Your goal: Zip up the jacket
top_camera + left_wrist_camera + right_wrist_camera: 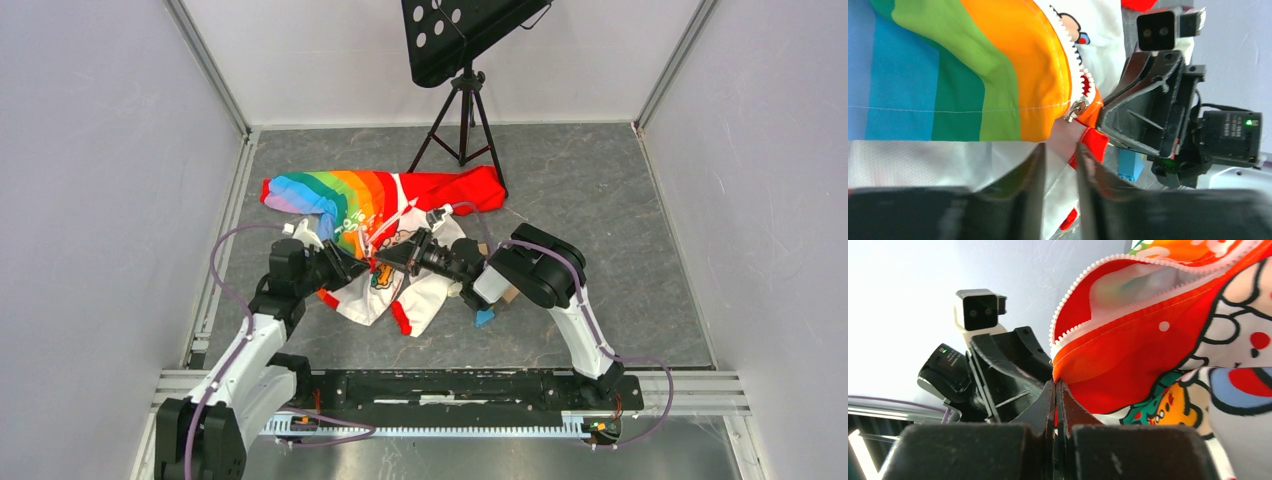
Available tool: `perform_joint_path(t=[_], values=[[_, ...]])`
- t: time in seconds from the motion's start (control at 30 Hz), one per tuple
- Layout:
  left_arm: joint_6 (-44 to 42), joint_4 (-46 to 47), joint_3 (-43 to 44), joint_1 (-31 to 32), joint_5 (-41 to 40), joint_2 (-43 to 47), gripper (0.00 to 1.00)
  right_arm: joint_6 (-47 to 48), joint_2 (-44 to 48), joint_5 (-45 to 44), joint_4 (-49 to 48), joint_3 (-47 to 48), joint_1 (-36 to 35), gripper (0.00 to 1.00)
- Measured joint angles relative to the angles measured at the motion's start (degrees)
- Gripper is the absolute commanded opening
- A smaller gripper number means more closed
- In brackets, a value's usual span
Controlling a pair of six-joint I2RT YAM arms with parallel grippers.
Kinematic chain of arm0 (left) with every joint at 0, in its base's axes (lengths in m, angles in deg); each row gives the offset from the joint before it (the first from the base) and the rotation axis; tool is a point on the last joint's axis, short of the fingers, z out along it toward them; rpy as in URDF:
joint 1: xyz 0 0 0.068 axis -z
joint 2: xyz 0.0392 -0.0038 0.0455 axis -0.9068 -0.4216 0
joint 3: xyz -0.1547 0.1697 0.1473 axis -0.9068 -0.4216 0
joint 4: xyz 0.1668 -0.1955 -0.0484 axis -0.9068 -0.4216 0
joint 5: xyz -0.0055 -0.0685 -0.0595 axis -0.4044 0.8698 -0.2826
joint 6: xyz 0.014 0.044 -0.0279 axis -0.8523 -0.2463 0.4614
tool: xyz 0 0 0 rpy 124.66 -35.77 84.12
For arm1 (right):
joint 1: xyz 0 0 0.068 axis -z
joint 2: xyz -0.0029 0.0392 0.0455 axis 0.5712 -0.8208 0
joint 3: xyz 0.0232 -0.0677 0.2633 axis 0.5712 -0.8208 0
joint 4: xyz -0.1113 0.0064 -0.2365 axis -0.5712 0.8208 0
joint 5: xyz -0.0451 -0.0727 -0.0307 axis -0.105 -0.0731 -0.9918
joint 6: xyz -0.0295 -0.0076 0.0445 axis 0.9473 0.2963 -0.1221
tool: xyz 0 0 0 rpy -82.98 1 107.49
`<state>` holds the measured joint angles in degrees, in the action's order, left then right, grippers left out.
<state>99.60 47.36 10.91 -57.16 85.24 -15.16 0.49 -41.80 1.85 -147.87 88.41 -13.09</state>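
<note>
L hand (1060,150) fingers slightly apart, just short of zip slider (1075,109). Jacket (330,195) lies mid-surface (600,200), front edge lifted. R hand (1055,385) clamped on red hem at zip base. Pinch slider tab squarely, w/ hem taut, then pull along teeth.

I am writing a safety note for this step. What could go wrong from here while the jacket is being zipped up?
1. The right gripper pinches only the red hem edge of the jacket; a pull could slip it free.
2. The left gripper is open just short of the zipper slider; closing here may catch cloth instead.
3. The two grippers sit close and might collide.
</note>
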Motion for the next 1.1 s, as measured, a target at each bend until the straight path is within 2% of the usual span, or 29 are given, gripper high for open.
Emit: perform_joint_path(t=[0.07, 0.13, 0.23, 0.3, 0.47, 0.53, 0.7, 0.9, 1.1], values=[[0.04, -0.7, 0.0, -0.13, 0.07, 1.4, 0.6, 0.09, 0.0, -0.02, 0.0, -0.79, 0.28, 0.0], [0.48, -1.44, 0.0, -1.01, 0.09, 3.76, 0.69, 0.13, 0.0, -0.02, 0.0, -1.16, 0.44, 0.0], [1.27, -1.68, 0.0, -4.13, 0.28, 8.24, 0.76, 0.2, 0.0, 0.0, -0.02, -1.22, 0.52, 0.0], [2.01, -1.46, 0.0, -6.54, 0.74, 10.67, 0.77, 0.26, 0.0, 0.02, -0.02, -1.22, 0.52, 0.0], [3.69, 0.9, 0.07, -11.61, 4.17, 9.79, 0.74, 0.31, 0.0, 0.02, -0.02, -1.22, 0.52, 0.0], [4.0, 3.19, 0.15, -11.74, 6.71, 6.29, 0.69, 0.31, 0.0, 0.02, -0.02, -1.22, 0.52, 0.0], [6.01, 9.4, 0.17, -11.74, 12.57, -2.62, 0.65, 0.28, 0.0, 0.04, -0.02, -1.2, 0.52, 0.01], [6.95, 16.26, -1.27, -11.74, 16.63, -5.99, 0.57, 0.26, 0.0, 0.04, -0.02, -1.14, 0.52, 0.0], [7.26, 18.8, -2.19, -11.74, 17.11, -8.04, 0.54, 0.24, 0.0, 0.04, -0.02, -1.14, 0.52, 0.0]])
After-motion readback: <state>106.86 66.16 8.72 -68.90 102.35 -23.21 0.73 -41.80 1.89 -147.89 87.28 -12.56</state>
